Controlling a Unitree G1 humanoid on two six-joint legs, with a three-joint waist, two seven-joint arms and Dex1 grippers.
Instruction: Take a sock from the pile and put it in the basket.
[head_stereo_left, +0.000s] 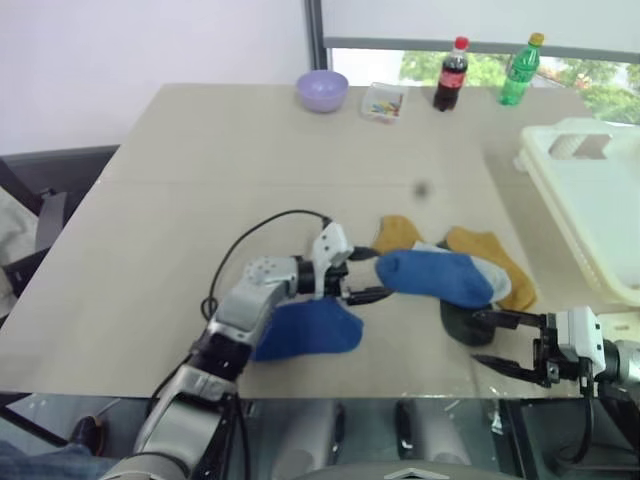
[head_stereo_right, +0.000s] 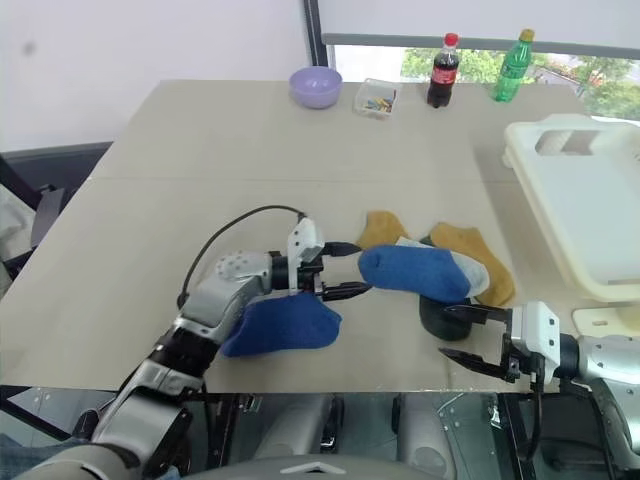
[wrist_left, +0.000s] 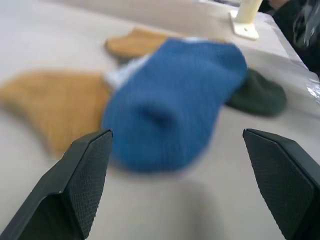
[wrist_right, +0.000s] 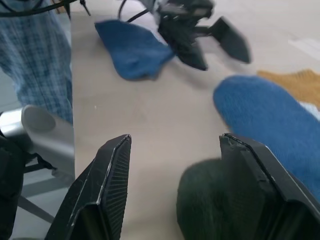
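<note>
The sock (head_stereo_left: 437, 276) tops the pile (head_stereo_left: 455, 272), left of the basket (head_stereo_left: 590, 200). It looks soft and light; pinch its near end. The left end effector (head_stereo_left: 352, 276) gapes empty beside it; the right end effector (head_stereo_left: 497, 341) sits part-open, empty. Two blue, two yellow, one grey, probably one dark green.

We saw two royal-blue socks, one on the pile (head_stereo_left: 440, 277) and a second blue sock (head_stereo_left: 305, 330) off alone. The mustard-yellow socks (head_stereo_left: 490, 260), a light grey sock (head_stereo_left: 496, 275) and a dark green sock (head_stereo_right: 440, 312) were all plain. The basket (head_stereo_left: 600, 215) was cream-white, the bowl (head_stereo_left: 322, 90) lilac.
</note>
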